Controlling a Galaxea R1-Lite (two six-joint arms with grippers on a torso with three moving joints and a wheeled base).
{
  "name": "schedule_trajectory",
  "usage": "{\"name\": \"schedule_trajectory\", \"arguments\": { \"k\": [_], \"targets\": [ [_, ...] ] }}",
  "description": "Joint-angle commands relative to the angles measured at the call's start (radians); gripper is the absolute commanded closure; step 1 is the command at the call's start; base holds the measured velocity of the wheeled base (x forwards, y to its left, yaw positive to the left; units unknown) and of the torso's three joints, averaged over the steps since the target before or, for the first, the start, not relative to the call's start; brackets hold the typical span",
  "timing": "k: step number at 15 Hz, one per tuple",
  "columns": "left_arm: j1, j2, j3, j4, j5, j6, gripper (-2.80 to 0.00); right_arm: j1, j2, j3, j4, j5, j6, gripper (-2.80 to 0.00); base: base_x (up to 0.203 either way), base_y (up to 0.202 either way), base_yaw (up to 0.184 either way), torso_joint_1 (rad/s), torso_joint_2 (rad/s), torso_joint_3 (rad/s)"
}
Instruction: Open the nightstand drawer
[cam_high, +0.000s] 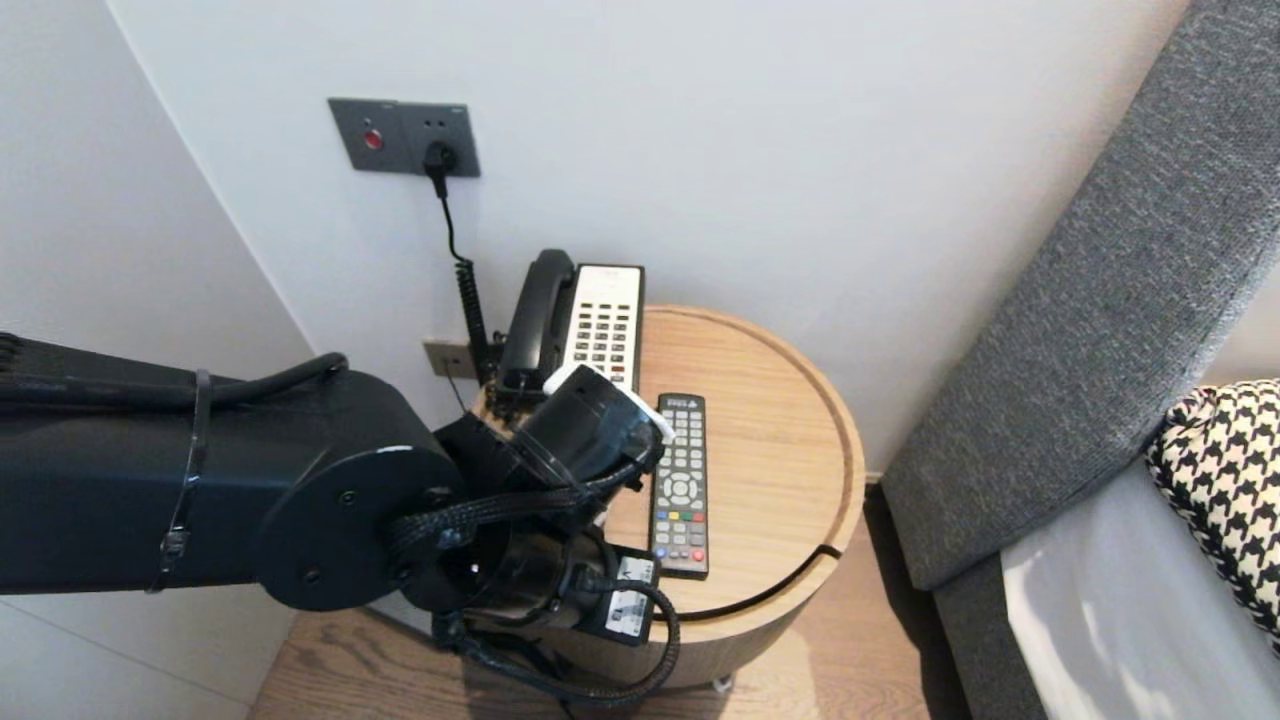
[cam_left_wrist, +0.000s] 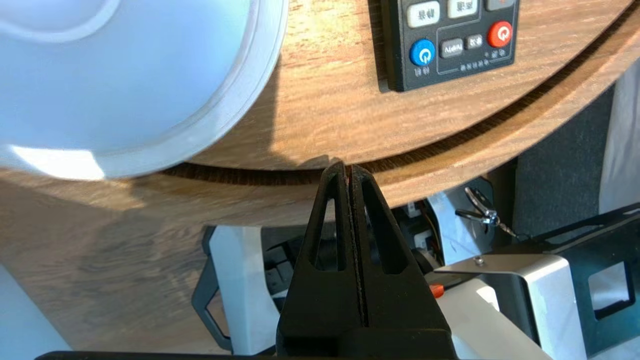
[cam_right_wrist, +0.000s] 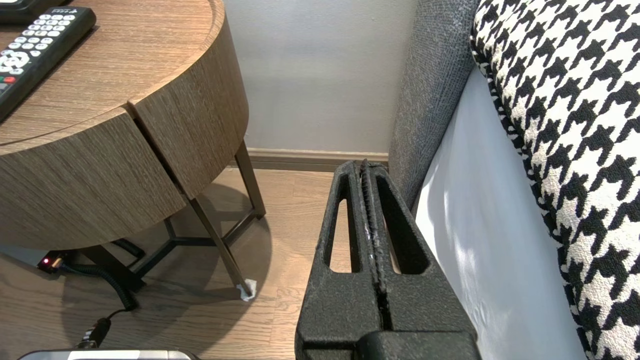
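The bed (cam_right_wrist: 480, 240) is filling the robot's right side. The right gripper (cam_right_wrist: 366, 167) is hanging low beside it, fingers pressed together on nothing, well apart from the work. The round tabletop (cam_high: 780, 420) is acting as a shallow tray, its raised rim (cam_high: 852, 470) enclosing three things. A phone (cam_high: 585, 320) is sitting at the back by the wall, a remote (cam_high: 680, 485) is lying flat down the middle, and a white round thing (cam_left_wrist: 125, 85) is showing mainly in the left wrist view, too blurred to name. The curved front below is looking like a shut drawer (cam_right_wrist: 195, 110), so anything inside is hidden. The left arm (cam_high: 200, 480) is reaching over the tabletop's near left side. The left gripper (cam_left_wrist: 348, 170) is hovering above the near rim, fingers together and empty, with the remote's power-button end near it. By my judgement, reaching the remote is calling for parting the fingers first, lining them across its narrow width, and descending clear of the white thing and the rim.
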Motion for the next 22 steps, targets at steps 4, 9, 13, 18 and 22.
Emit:
{"name": "schedule_trajectory", "arguments": {
  "k": [4, 9, 13, 18, 22],
  "targets": [
    [-0.001, 0.017, 0.007, -0.013, 0.000, -0.012, 0.00, 0.000, 0.001, 0.025, -0.001, 0.000, 0.000, 0.00, 0.000, 0.000, 0.000, 0.000, 0.00, 0.000],
    [-0.011, 0.013, 0.016, -0.016, 0.000, -0.028, 0.00, 0.000, 0.001, 0.025, -0.001, 0.000, 0.000, 0.00, 0.000, 0.000, 0.000, 0.000, 0.00, 0.000],
    [-0.019, -0.001, 0.045, -0.016, -0.004, -0.030, 0.00, 0.000, 0.001, 0.025, -0.001, 0.000, 0.000, 0.00, 0.000, 0.000, 0.000, 0.000, 0.00, 0.000],
    [-0.040, -0.012, 0.079, -0.018, -0.008, -0.045, 0.00, 0.000, 0.001, 0.025, -0.001, 0.000, 0.000, 0.00, 0.000, 0.000, 0.000, 0.000, 0.00, 0.000],
    [-0.076, -0.025, 0.115, -0.017, -0.008, -0.073, 0.00, 0.000, 0.001, 0.025, -0.001, 0.000, 0.000, 0.00, 0.000, 0.000, 0.000, 0.000, 0.00, 0.000]
  ]
}}
